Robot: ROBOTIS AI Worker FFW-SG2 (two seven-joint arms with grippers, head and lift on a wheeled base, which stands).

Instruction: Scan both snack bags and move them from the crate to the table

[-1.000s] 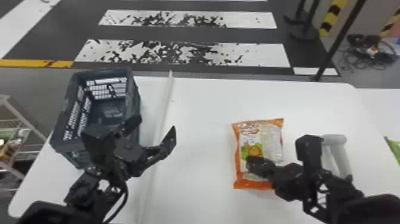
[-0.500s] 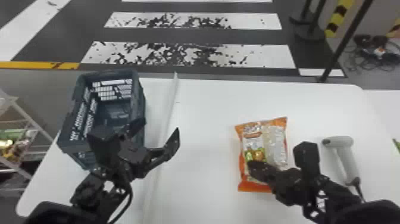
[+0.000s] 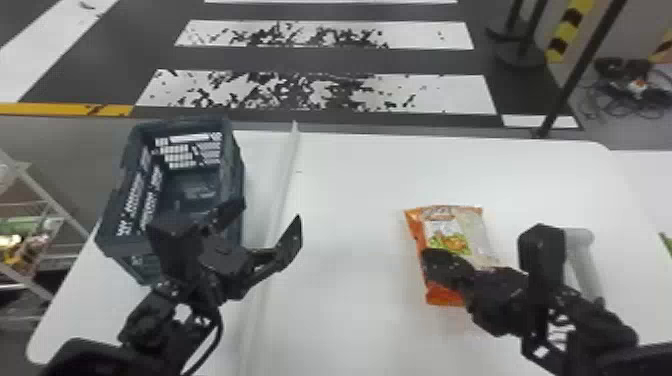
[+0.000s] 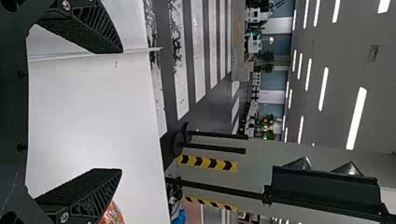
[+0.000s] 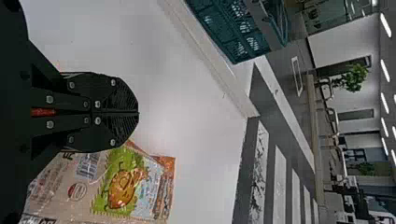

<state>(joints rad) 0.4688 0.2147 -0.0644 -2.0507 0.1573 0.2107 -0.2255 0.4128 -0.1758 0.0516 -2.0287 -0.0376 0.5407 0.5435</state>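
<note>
My left gripper (image 3: 267,235) stands open in front of the crate's right side; the left wrist view has the same gripper (image 4: 122,111) with a wide gap between its fingers. The dark crate (image 3: 232,170) is at the table's left. An orange-edged snack bag (image 3: 450,240) lies face up right of the table's middle. My right gripper (image 3: 430,257) is over the bag's left part. Seen from the right wrist, this gripper (image 5: 138,113) is shut with its fingers together, and the printed bag (image 5: 123,186) lies beside and below it, partly hidden.
A pale handheld scanner (image 3: 585,260) lies behind the right wrist, partly covered by it. Something green (image 3: 667,245) shows at the right edge. One long pale strip (image 3: 285,185) runs along the white table (image 3: 350,200) beside the crate. A wire shelf stands at far left.
The head view has shifted a little. My right gripper has moved slightly over the bag, and its wrist again covers part of the scanner. The bag lies at a slightly different angle than one second ago.
</note>
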